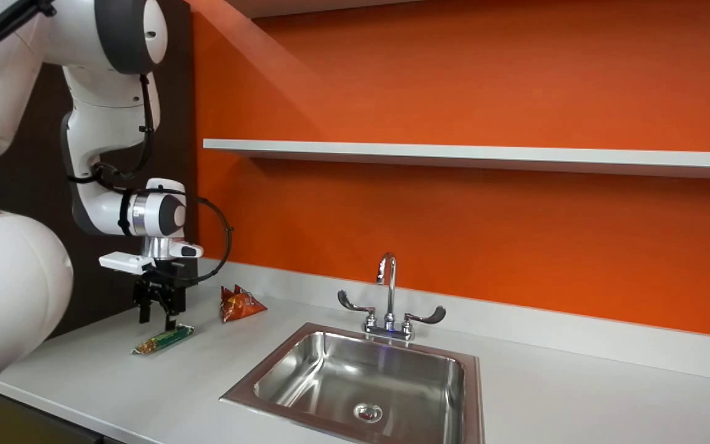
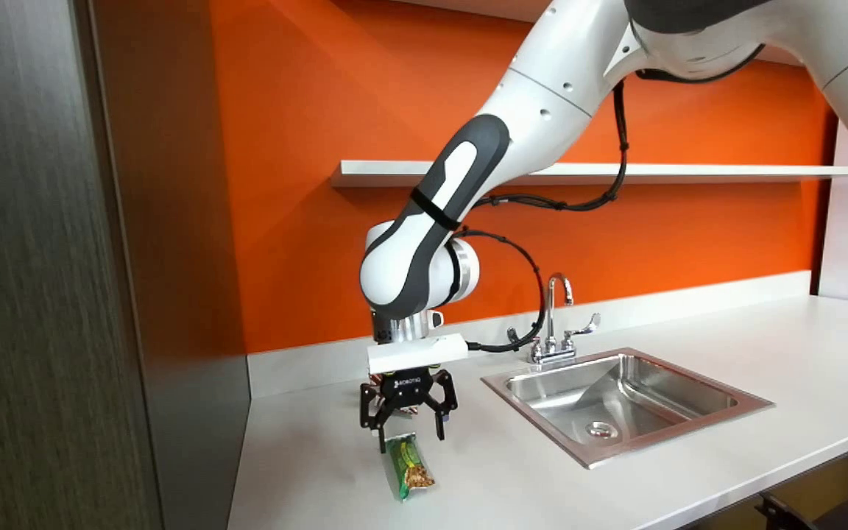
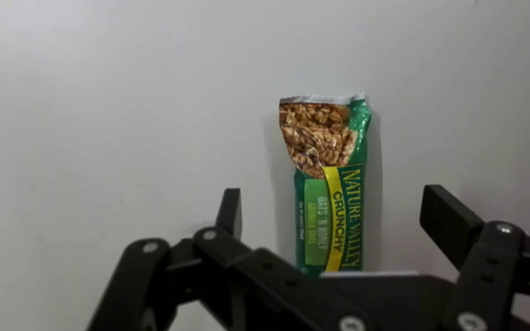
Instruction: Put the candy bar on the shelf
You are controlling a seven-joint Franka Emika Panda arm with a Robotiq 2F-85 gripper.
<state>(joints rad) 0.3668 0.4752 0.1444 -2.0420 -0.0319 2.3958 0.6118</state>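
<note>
The candy bar, a green granola bar wrapper with a yellow stripe, lies flat on the counter in both exterior views (image 1: pixel 163 340) (image 2: pixel 410 468) and in the wrist view (image 3: pixel 331 184). Its near end is hidden behind the gripper body in the wrist view. My gripper (image 1: pixel 158 319) is open and points down over the bar; it also shows in an exterior view (image 2: pixel 411 439). In the wrist view the gripper (image 3: pixel 331 204) has one finger on each side of the bar, apart from it. The white shelf (image 1: pixel 453 152) (image 2: pixel 674 171) runs along the orange wall above the counter.
An orange snack bag (image 1: pixel 241 303) stands behind the gripper near the wall. A steel sink (image 1: pixel 475 394) with a faucet (image 1: pixel 391 290) is set in the counter (image 1: pixel 577 394). A dark cabinet panel (image 2: pixel 174 294) rises beside the arm.
</note>
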